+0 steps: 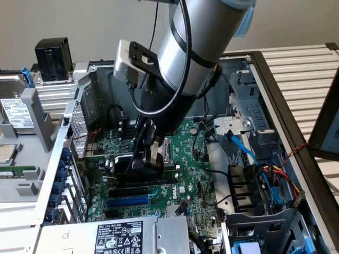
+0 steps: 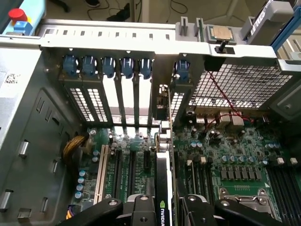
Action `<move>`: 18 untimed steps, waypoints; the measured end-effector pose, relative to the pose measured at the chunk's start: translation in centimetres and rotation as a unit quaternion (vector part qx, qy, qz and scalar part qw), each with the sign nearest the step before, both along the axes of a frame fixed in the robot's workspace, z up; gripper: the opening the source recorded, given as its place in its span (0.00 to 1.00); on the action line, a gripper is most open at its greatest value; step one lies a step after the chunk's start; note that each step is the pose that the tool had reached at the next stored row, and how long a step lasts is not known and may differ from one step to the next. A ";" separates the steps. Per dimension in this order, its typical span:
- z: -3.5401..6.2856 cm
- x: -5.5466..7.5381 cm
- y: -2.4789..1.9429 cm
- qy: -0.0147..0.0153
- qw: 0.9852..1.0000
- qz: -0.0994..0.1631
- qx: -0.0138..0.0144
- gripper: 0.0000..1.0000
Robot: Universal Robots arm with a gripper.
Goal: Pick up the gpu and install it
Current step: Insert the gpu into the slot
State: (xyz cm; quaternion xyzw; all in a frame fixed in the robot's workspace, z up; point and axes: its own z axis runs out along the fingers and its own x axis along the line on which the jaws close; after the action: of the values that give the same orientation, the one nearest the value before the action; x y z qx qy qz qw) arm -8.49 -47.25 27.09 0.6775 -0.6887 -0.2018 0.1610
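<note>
Wrist view: hand (image 2: pixel 168 205) holds gpu (image 2: pixel 162 176) beside brackets (image 2: pixel 126 94).

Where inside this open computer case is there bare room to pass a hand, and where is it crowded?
Free: the strip around the empty blue slot, between the gpu in the claw and the power supply. Crowded: the cables by the drive cage at the exterior view's right.

The open computer case (image 1: pixel 50 169) holds the green motherboard (image 1: pixel 190 153), with the gpu (image 1: pixel 123 168) held on edge above it
</note>
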 end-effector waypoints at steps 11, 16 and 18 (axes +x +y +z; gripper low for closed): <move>-1.58 0.0 -0.01 0.007 1.000 0.000 0.000 0.27; -1.95 0.0 -0.01 0.010 1.000 0.000 0.000 0.27; -1.95 0.0 -0.01 0.010 1.000 0.000 0.000 0.27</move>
State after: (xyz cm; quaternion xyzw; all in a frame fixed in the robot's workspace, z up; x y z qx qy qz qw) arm -8.48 -47.26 25.14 0.6754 -0.6872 -0.2083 0.1680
